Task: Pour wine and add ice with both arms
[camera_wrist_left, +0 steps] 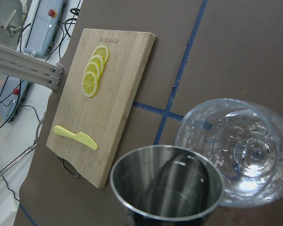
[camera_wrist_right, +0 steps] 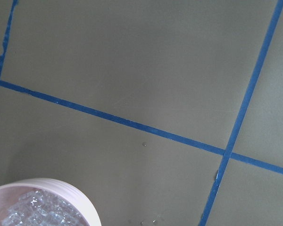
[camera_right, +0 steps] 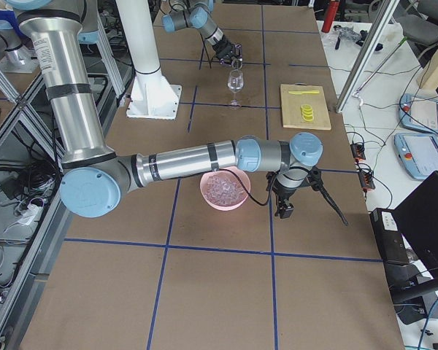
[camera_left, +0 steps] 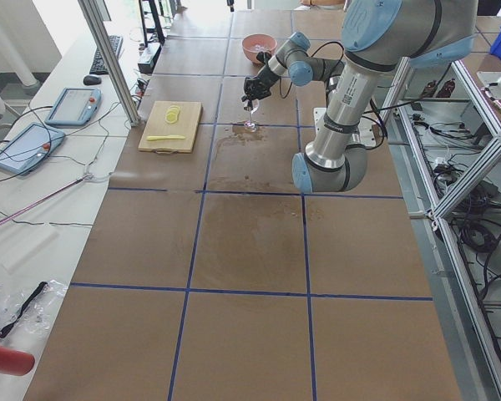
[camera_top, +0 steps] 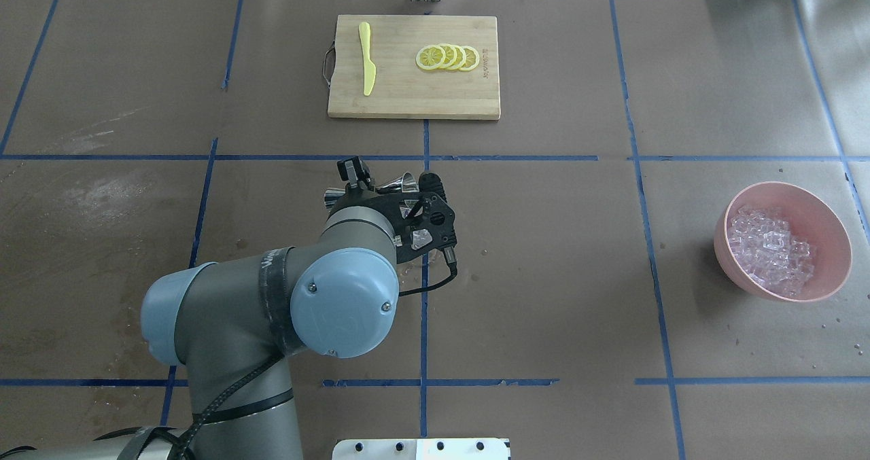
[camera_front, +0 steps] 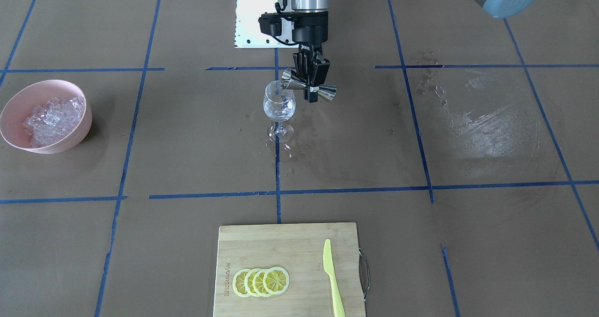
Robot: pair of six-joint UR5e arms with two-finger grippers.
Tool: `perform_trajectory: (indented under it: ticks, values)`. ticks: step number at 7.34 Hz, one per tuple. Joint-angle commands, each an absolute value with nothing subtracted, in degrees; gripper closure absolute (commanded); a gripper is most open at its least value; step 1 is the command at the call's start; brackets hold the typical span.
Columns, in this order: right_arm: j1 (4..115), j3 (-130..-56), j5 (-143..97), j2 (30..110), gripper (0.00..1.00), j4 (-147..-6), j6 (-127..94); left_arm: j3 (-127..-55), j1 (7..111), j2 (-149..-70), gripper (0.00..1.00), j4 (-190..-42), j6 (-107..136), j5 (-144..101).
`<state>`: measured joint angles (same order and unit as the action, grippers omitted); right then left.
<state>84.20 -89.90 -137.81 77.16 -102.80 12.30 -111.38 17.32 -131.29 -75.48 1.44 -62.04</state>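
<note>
- Left claw (camera_front: 312,80) is gripping a tipped jigger (camera_front: 290,79) over the glass (camera_front: 279,107).
- Right claw (camera_right: 283,210), open and empty, is hanging near the ice (camera_front: 51,118) by the desk's (camera_front: 468,242) right edge.
- Jigger is at the rim of the upright glass.

Ice (camera_front: 54,115) in bowl (camera_front: 77,134); slices (camera_front: 262,282), knife (camera_front: 331,275) on board (camera_front: 290,246).

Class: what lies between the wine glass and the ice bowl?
Between wine glass and bowl: only bare paper, one blue tape line; front-facing view.
</note>
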Motion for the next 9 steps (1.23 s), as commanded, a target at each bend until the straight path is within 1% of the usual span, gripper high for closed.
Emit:
perform_trajectory:
  ticks: [1, 6, 7, 9]
  values:
    - [84.2, -90.0, -137.9, 77.3, 0.00, -102.8, 12.3, -111.5, 17.3, -133.4, 1.00, -68.3, -5.3, -61.8]
    - [84.2, -89.4, -137.9, 77.4, 0.00, -102.8, 12.3, -110.3, 17.3, -135.7, 1.00, -62.9, -14.4, -61.9]
    - [84.1, -89.1, -138.1, 77.4, 0.00, -102.9, 12.3, -110.3, 17.3, -137.6, 1.00, -60.2, -15.3, -62.0]
    - [84.1, -89.1, -138.1, 77.9, 0.00, -102.9, 12.3, -107.2, 17.3, -142.3, 1.00, -57.4, -16.3, -62.0]
